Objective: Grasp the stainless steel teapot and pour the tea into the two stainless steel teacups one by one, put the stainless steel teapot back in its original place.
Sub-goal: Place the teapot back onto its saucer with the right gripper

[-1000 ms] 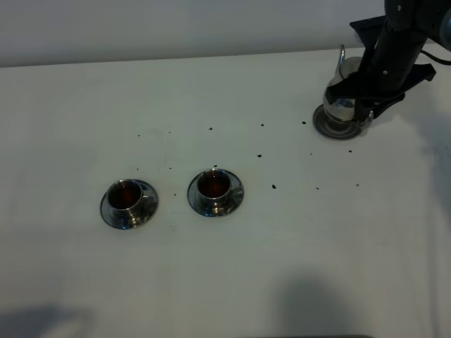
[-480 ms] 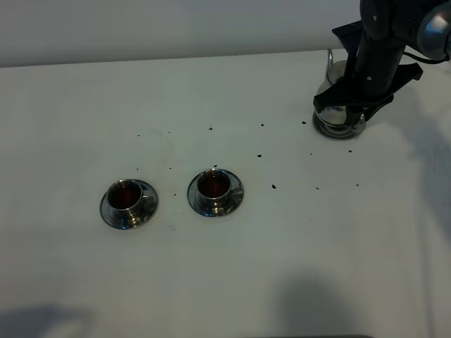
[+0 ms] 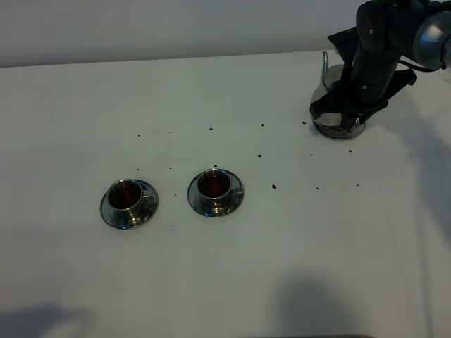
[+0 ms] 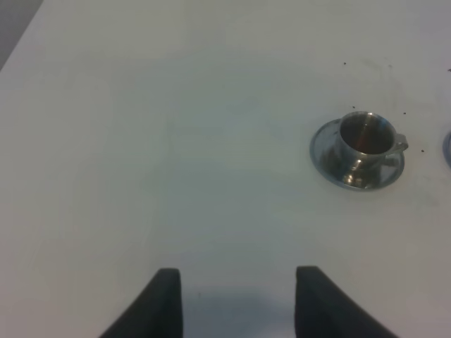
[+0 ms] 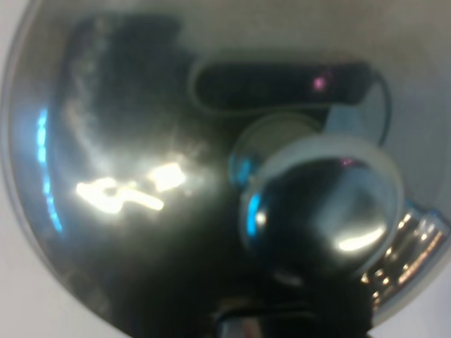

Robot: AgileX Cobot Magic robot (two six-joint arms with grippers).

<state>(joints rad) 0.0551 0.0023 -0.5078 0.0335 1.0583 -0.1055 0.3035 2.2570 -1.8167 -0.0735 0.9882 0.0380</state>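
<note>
The stainless steel teapot stands upright at the back right, over the flat steel disc; I cannot tell whether it touches the disc. My right gripper is shut on the teapot at its handle side. The right wrist view is filled by the shiny lid and its knob. Two steel teacups hold dark tea, each on its saucer. My left gripper is open over bare table, well short of the left cup.
Dark tea specks dot the white tabletop between the cups and the teapot. The table's back edge runs just behind the teapot. The rim of the other saucer shows in the left wrist view.
The right arm has carried the teapot a little left over the steel disc. The cups have not moved.
</note>
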